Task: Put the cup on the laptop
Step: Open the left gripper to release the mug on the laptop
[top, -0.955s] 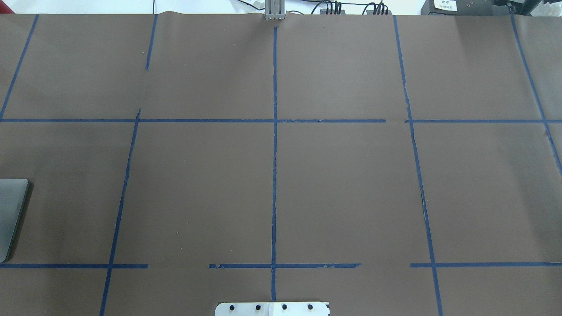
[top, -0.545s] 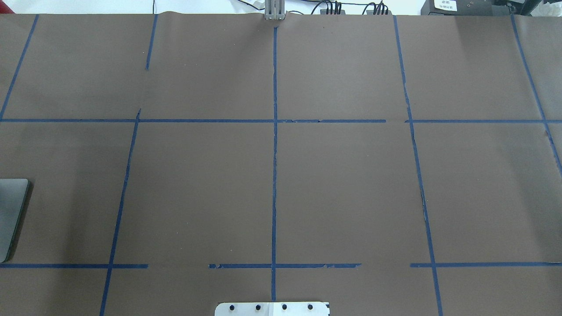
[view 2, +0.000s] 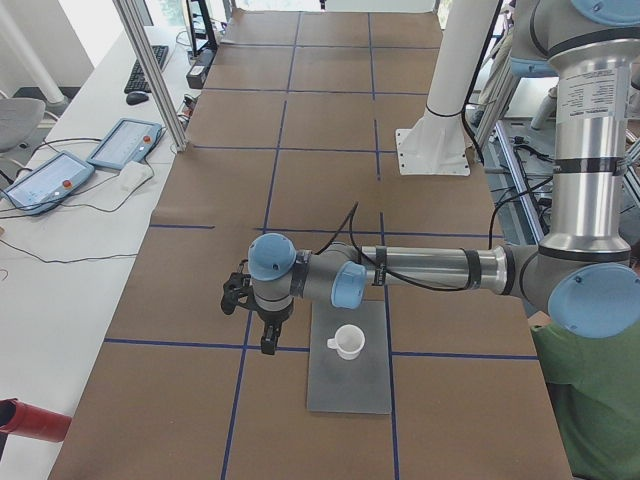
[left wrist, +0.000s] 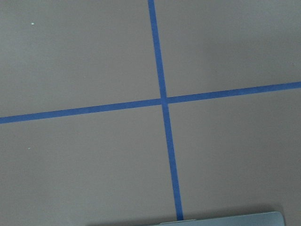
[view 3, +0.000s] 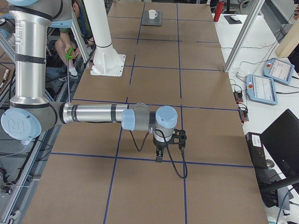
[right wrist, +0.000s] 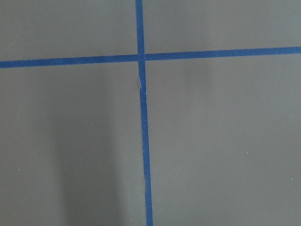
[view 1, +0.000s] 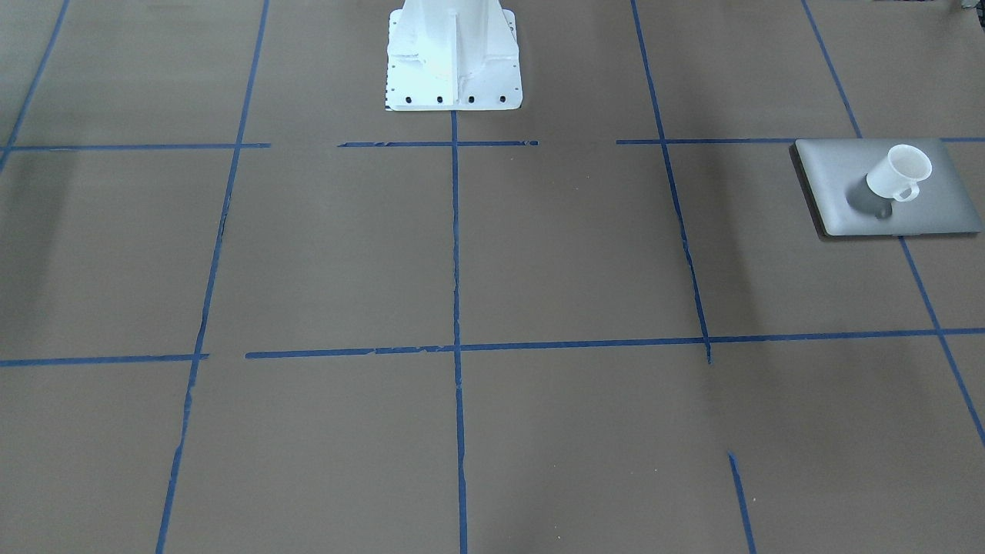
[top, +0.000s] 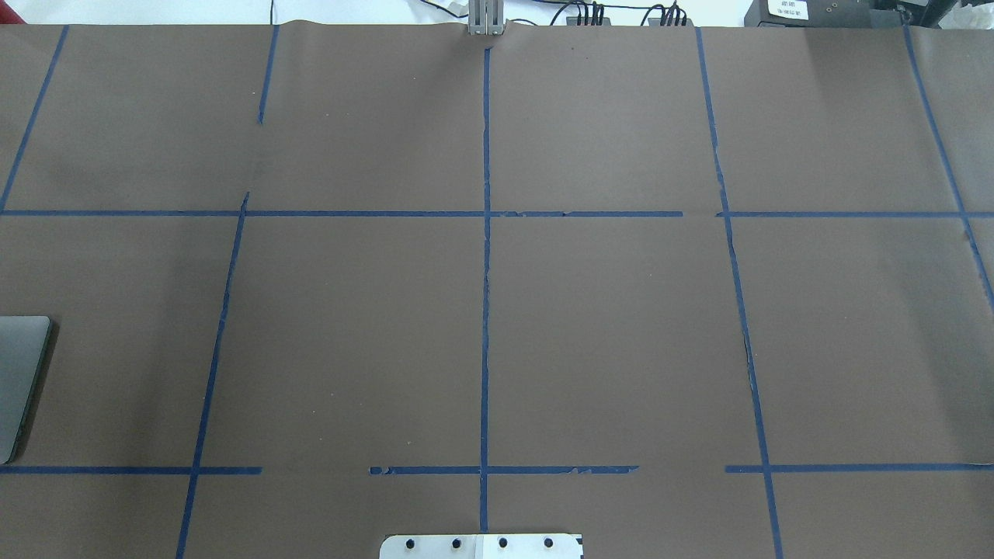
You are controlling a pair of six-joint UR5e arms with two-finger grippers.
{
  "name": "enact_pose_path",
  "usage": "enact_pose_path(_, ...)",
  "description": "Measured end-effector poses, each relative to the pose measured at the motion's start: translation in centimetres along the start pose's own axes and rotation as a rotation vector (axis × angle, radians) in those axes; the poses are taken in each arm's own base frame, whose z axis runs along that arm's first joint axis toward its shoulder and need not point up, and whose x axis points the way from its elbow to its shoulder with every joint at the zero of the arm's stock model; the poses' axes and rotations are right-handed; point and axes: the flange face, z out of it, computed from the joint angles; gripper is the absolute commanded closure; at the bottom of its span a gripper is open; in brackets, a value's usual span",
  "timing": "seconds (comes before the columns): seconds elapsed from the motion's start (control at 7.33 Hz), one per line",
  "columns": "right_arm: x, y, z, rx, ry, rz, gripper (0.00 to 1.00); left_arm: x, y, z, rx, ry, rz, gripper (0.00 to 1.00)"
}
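Note:
The small white cup (view 1: 899,173) stands upright on the lid of the silver-grey laptop (view 1: 923,208), handle toward the camera. Both also show in the exterior left view, cup (view 2: 347,342) on laptop (view 2: 349,385), and far off in the exterior right view, cup (view 3: 152,14) on laptop (view 3: 158,21). The overhead view shows only a corner of the laptop (top: 19,380), no cup. My left gripper (view 2: 268,347) hangs just beside the laptop's far edge, apart from the cup. My right gripper (view 3: 159,157) hangs over bare table far from them. Both are open.
The white robot pedestal (view 1: 452,54) stands at the table's middle edge. Blue tape lines (top: 485,310) grid the brown table cover. Teach pendants (view 2: 125,143) lie on a side table. A person in green (view 2: 590,400) sits near the laptop end.

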Motion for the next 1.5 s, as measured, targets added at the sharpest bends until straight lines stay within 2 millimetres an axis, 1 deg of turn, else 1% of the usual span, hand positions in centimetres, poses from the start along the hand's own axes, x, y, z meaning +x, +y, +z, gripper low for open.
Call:
enact_pose_path(0.14, 0.0, 0.0, 0.0, 0.000, 0.000, 0.000, 0.00, -0.2, 0.5, -1.0, -0.011, 0.000, -0.016, 0.00)
enact_pose_path(0.27, 0.0, 0.0, 0.0, 0.000, 0.000, 0.000, 0.00, -0.5, 1.1, -1.3, -0.022, 0.001, -0.029, 0.00)
enact_pose_path(0.68, 0.0, 0.0, 0.0, 0.000, 0.000, 0.000, 0.00, -1.3, 1.9, -0.1, -0.050, 0.007, -0.055, 0.00)
enact_pose_path(1.09, 0.0, 0.0, 0.0, 0.000, 0.000, 0.000, 0.00, -2.0, 4.1, 1.1, -0.068, 0.034, -0.076, 0.00)
enact_pose_path(1.23, 0.0, 0.0, 0.0, 0.000, 0.000, 0.000, 0.00, -2.0, 4.6, 1.3, -0.066, 0.041, -0.076, 0.00)
enact_pose_path(1.5, 0.0, 0.0, 0.0, 0.000, 0.000, 0.000, 0.00, -1.7, 4.7, 1.1, -0.054, 0.041, -0.063, 0.00)
